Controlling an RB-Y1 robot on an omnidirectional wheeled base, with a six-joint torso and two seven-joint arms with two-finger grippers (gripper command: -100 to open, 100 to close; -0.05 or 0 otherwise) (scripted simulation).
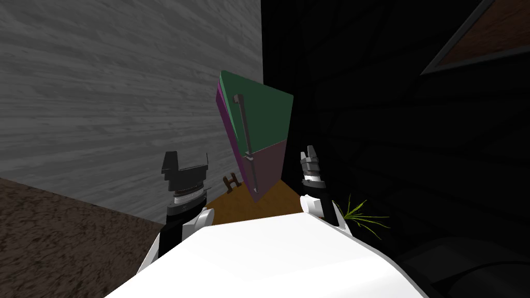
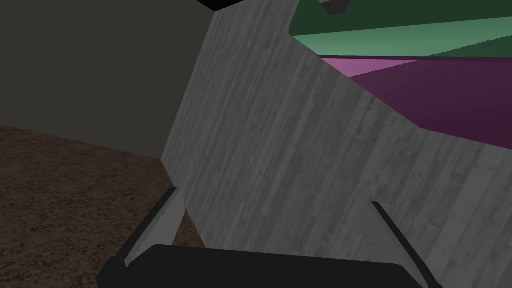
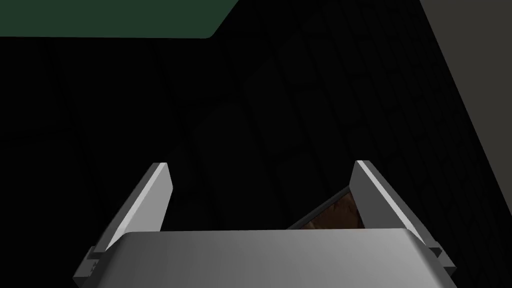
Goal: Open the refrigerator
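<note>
— Standing where, the refrigerator [image 1: 259,129]?
— Ahead, upright beside the grey plank wall [image 1: 103,103]; green door [image 1: 265,111] above, purple door [image 1: 266,165] below, grey handles [image 1: 244,129] down the front.
— And the jaws?
— Spread apart on both, gripping nothing; the left gripper [image 1: 187,161] and right gripper [image 1: 309,153] hang short of the refrigerator, which lies beyond and between the 2, well apart from each.

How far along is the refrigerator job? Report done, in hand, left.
Done: facing the refrigerator. In hand: nothing; left gripper and right gripper are open, short of it. Left: grip the handle and pull; the refrigerator looks shut.
</note>
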